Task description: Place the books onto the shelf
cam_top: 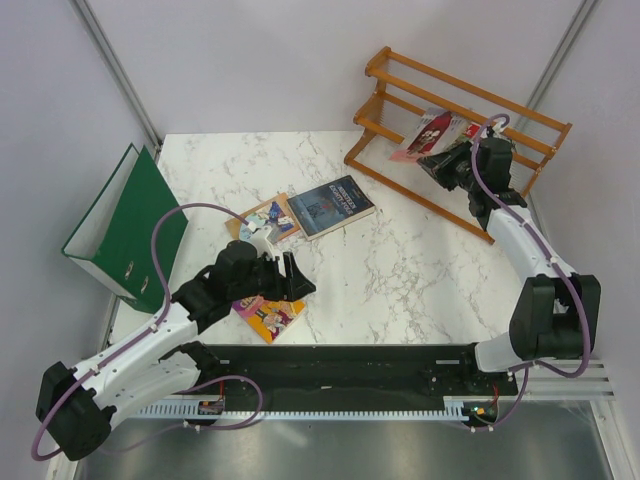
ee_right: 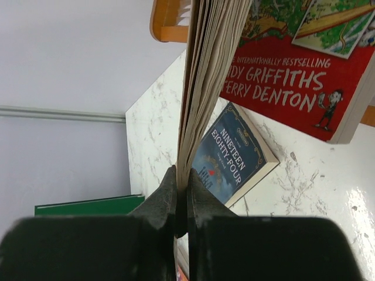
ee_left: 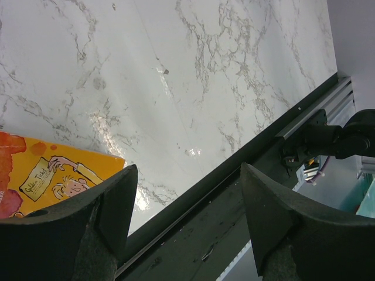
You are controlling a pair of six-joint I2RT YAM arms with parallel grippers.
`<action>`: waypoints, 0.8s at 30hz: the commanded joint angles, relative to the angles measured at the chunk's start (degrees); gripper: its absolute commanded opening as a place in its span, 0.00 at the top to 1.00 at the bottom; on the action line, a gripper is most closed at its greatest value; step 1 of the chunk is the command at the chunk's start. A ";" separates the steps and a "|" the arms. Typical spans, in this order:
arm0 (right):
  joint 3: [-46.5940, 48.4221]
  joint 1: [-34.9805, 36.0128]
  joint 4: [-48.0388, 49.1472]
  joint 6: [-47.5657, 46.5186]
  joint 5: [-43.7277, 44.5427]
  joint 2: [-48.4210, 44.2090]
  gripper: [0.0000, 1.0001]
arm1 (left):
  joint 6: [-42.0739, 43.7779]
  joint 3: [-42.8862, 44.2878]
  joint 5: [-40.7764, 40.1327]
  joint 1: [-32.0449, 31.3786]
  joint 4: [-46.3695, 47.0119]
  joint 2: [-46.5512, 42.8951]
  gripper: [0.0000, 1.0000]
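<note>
The right claw is clamped on the lower edge of the pink book, whose cover shows dark figures. This book leans tilted against the slats of the orange-brown shelf. The red book, with white author lettering, rests on the shelf just beside it.

The left claw has its fingers apart and holds nothing. It hovers over the worktop beside the purple-and-yellow book. The dark blue book and the tan book lie flat mid-worktop.
</note>
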 commanded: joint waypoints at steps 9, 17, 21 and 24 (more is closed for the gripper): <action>6.67 -0.88 -3.04 -2.11 4.04 2.74 0.91 | 0.28 -0.21 1.02 -0.31 0.55 -1.31 0.23; 6.67 -0.97 -4.64 -1.41 7.65 3.61 0.86 | -0.34 -0.91 1.37 -0.39 0.72 -2.45 0.23; 7.02 -0.88 -4.81 -1.32 7.74 4.84 0.70 | -0.51 -1.35 1.37 -0.40 0.63 -3.16 0.23; 7.29 -0.97 -5.17 -1.14 7.74 5.28 0.59 | -0.86 -1.71 1.55 -0.40 0.72 -3.42 0.24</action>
